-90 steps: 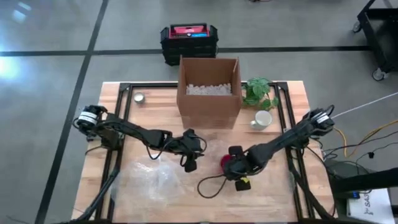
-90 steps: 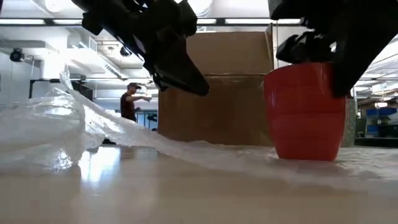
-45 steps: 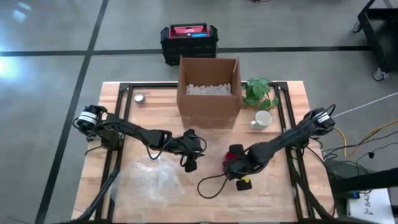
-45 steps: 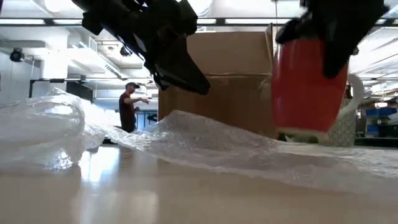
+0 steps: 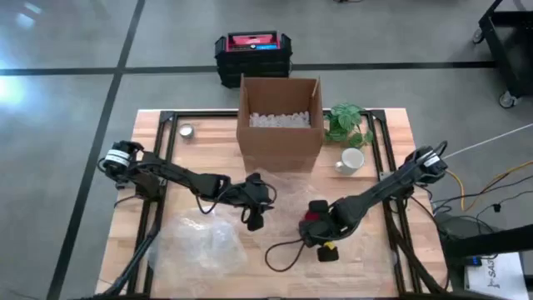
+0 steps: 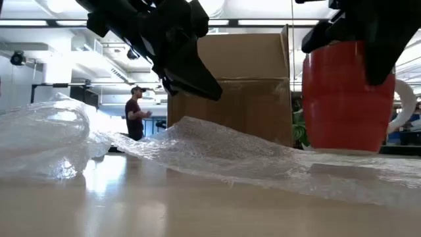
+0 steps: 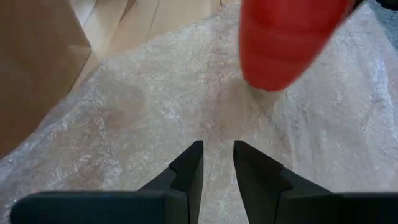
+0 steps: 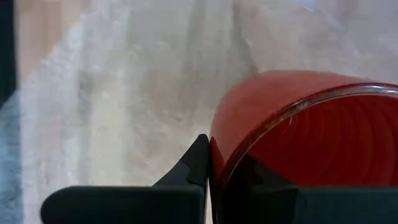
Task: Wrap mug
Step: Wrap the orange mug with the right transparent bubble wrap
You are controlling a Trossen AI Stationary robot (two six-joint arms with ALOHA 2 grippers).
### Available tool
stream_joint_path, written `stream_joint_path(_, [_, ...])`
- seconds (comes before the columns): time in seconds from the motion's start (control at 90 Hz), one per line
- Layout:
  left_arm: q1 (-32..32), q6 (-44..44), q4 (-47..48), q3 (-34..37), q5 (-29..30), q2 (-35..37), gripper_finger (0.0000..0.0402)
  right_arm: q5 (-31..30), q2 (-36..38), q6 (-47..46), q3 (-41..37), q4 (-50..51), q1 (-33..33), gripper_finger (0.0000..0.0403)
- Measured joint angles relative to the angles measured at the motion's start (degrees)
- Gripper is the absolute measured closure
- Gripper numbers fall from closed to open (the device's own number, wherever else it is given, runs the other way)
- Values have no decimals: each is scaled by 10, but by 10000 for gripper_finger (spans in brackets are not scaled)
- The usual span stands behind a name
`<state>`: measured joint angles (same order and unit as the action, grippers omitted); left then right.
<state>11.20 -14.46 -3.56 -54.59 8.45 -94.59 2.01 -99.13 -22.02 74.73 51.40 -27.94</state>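
R gripper (image 5: 315, 218) clamps the red mug (image 6: 345, 95) by its rim: R wrist view shows one finger (image 8: 198, 163) outside the wall and the other inside the cup, jaws narrow around that wall. Low view shows what the high view can't: mug is upright, base at or just above the bubble wrap (image 6: 217, 148) — contact can't be told. From above the mug is mostly hidden under the gripper, only a red edge visible. L gripper (image 5: 255, 218) hovers over the wrap w/ nothing between its jaws, gap narrow; L wrist view puts the mug just ahead of its tips, wrap spread beneath. High view shows the box (image 5: 280, 122) w/ white fill, a plant (image 5: 347, 123) and a white mug (image 5: 351, 159) beyond the R jaws. Low view alone shows a person (image 6: 135, 113) far behind the table (image 5: 381, 247).
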Motion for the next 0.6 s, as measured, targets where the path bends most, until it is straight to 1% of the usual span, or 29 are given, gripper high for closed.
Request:
stream_joint_path(0.122, [0, 0, 0, 0, 0, 0, 329, 1, -19, 1, 0, 2, 1, 396])
stream_joint_path(0.244, [0, 0, 0, 0, 0, 0, 333, 0, -30, -9, 0, -6, 0, 374])
stream_joint_path(0.333, [0, 0, -1, 0, 0, 0, 335, 10, -30, -14, -1, -8, -1, 344])
stream_joint_path(0.511, [0, 0, -1, 0, 0, 0, 340, 17, -6, -31, 18, 0, -2, 268])
stream_joint_path(0.6, [0, 0, -1, 0, 0, 0, 338, 28, 16, -58, 43, 31, -2, 235])
